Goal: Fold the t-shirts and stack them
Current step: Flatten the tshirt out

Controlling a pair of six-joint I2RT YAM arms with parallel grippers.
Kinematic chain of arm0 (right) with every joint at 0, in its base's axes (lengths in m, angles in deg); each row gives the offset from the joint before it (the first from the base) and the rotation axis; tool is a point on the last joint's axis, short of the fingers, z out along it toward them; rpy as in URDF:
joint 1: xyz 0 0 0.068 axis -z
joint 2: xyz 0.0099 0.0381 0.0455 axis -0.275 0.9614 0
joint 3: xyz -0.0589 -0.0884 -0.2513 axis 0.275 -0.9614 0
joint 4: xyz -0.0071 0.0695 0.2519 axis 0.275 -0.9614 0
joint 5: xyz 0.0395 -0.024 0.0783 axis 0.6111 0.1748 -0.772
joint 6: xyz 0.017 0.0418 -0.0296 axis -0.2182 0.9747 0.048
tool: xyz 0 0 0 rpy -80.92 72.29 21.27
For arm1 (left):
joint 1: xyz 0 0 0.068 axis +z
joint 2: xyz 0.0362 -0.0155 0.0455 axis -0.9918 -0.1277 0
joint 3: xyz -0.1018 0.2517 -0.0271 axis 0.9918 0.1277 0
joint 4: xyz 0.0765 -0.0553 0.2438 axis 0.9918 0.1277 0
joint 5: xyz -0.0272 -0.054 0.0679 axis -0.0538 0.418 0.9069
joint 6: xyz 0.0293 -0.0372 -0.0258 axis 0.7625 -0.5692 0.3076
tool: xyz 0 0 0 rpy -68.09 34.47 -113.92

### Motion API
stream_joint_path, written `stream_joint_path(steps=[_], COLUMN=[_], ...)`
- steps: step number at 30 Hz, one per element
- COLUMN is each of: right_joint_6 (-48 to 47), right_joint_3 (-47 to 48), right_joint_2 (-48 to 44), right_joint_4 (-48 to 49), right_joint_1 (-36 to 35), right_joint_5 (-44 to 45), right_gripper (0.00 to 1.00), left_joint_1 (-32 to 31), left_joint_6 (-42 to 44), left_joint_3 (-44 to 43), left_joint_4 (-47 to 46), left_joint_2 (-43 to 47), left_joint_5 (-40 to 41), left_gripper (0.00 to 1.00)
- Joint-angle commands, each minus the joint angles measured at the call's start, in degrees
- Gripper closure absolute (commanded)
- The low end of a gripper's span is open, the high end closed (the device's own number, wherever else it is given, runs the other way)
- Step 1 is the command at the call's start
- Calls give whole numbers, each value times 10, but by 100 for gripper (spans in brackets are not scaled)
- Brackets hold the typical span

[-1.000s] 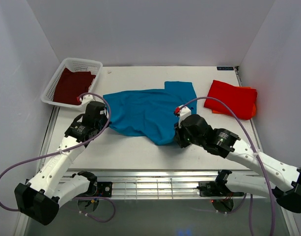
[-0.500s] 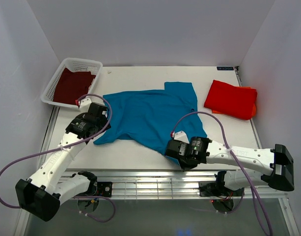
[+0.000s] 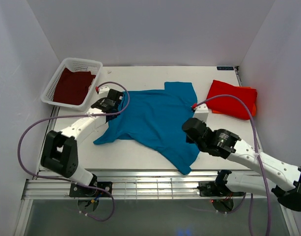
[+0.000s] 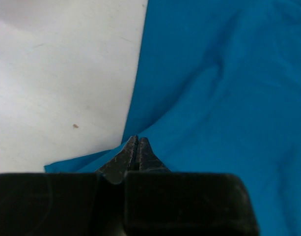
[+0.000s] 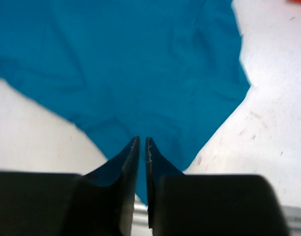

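The teal-blue t-shirt [image 3: 155, 115] lies spread open on the white table, one corner reaching the front edge. My left gripper [image 3: 116, 104] is shut at the shirt's left edge; in the left wrist view its tips [image 4: 137, 138] meet over the cloth [image 4: 229, 88] with nothing seen between them. My right gripper [image 3: 190, 132] is raised over the shirt's right part, jaws together but for a slit [image 5: 143, 138], the cloth [image 5: 140, 64] below. The red-orange t-shirt [image 3: 232, 100] lies folded at the back right. The maroon t-shirt [image 3: 70, 86] lies in the basket.
The white mesh basket [image 3: 81, 61] stands at the back left corner. White walls close in the table [image 3: 135, 73] on three sides. A metal rail runs along the front edge [image 3: 140, 179].
The right gripper dragged the shirt's corner to the front edge, let go and rose back over the shirt. The left gripper moved back and right to the shirt's left edge.
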Motion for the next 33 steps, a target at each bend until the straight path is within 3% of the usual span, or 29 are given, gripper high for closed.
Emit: stream_joint_path(steps=[1,2,7,15,20,33], right_joint_6=[-127,-172,-240,-260,-253,-239], right_joint_3=[-76,-89,-103,-73,-53,-33], right_joint_2=[-45,-49,25,217,308,419], right_joint_4=[206,276,373,475,475,397], right_joint_1=[114,140,258,326,349,386], right_joint_5=[13,-8,-127,-259,-296,-310], right_gripper=[92,92,92,92,92,92], left_joint_1=[12,16,27,42,62,103], left_joint_6=[7,6,10,12,12,6], left_joint_3=[-46,-54,-96,-89,-79,-54], left_joint_4=[-67,-72,-75,-74,-73,-99], left_joint_2=[-70,-92,-196,-220,-227,-253], left_joint_5=[-20,-23,-25,-23,-24,-59], left_gripper=[100,100,100,100,100,100])
